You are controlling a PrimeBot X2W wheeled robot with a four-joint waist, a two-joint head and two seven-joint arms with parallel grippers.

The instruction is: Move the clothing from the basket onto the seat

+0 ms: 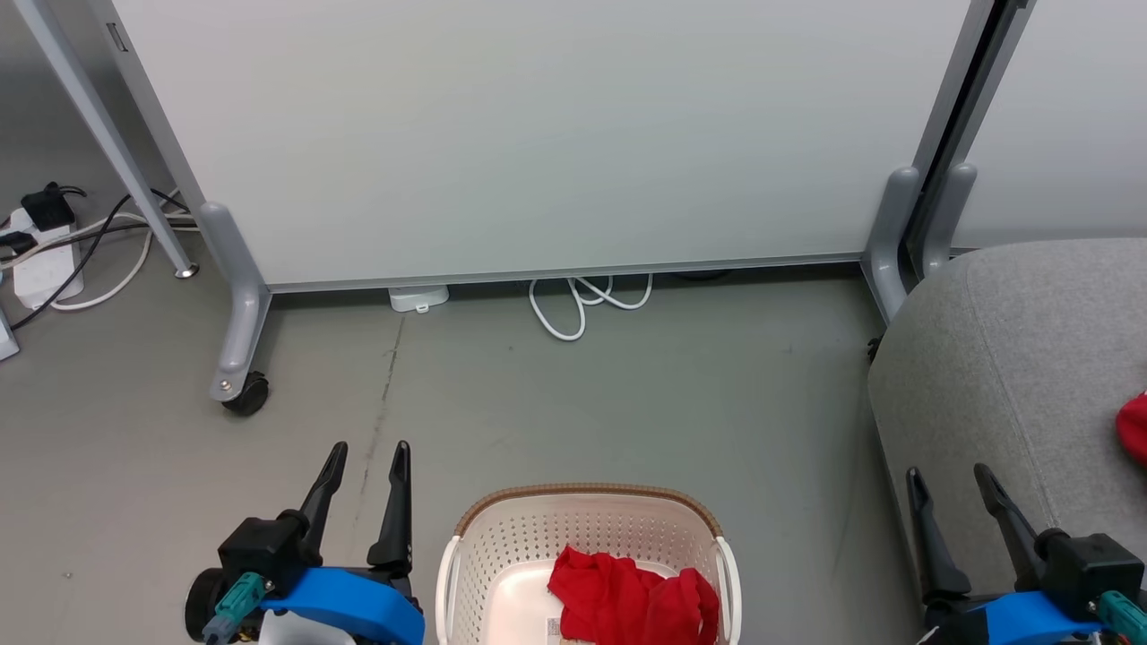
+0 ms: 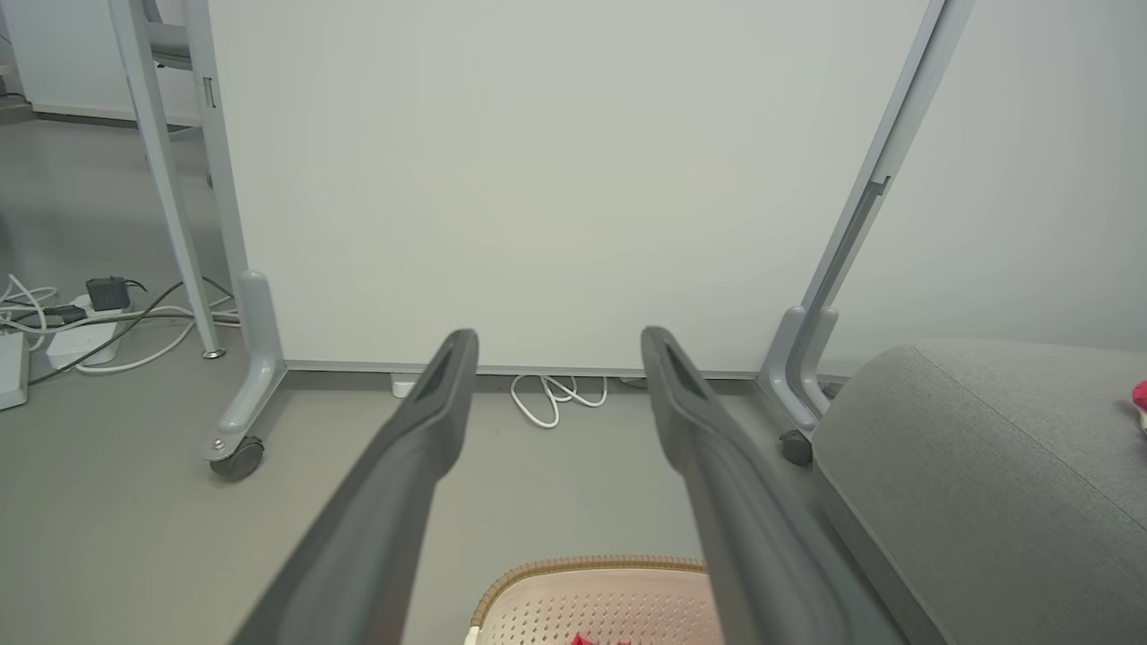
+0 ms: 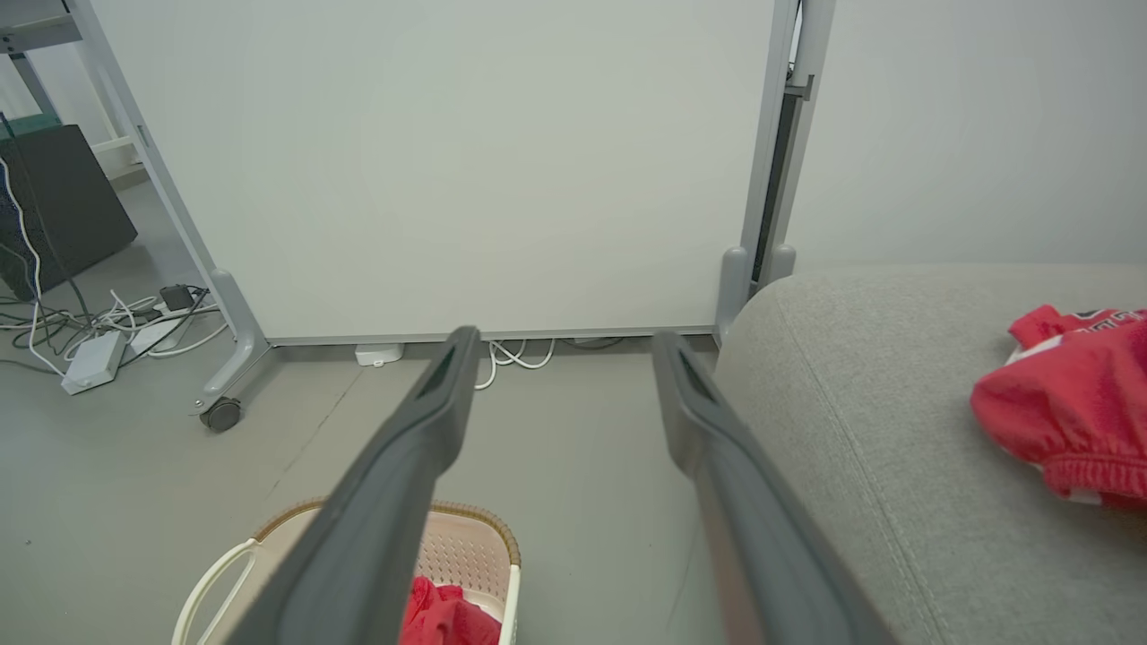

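Observation:
A cream perforated basket (image 1: 502, 546) with a brown rim stands on the floor at the bottom centre, and a bundle of red clothing (image 1: 632, 600) lies inside it. The grey seat (image 1: 1013, 358) fills the right side; another red garment (image 3: 1071, 403) with white trim rests on it. My left gripper (image 1: 369, 457) hangs open left of the basket, nothing between its fingers. My right gripper (image 1: 948, 477) is open over the seat's front edge, also empty. The basket (image 3: 475, 537) and red clothing (image 3: 444, 618) also show below the right gripper's fingers.
A white partition panel (image 1: 538, 134) on castor feet (image 1: 244, 394) stands behind the basket. White cable loops (image 1: 582, 300) lie under it, and power strips with cables (image 1: 45, 251) sit at the far left. Grey floor lies between the basket and the panel.

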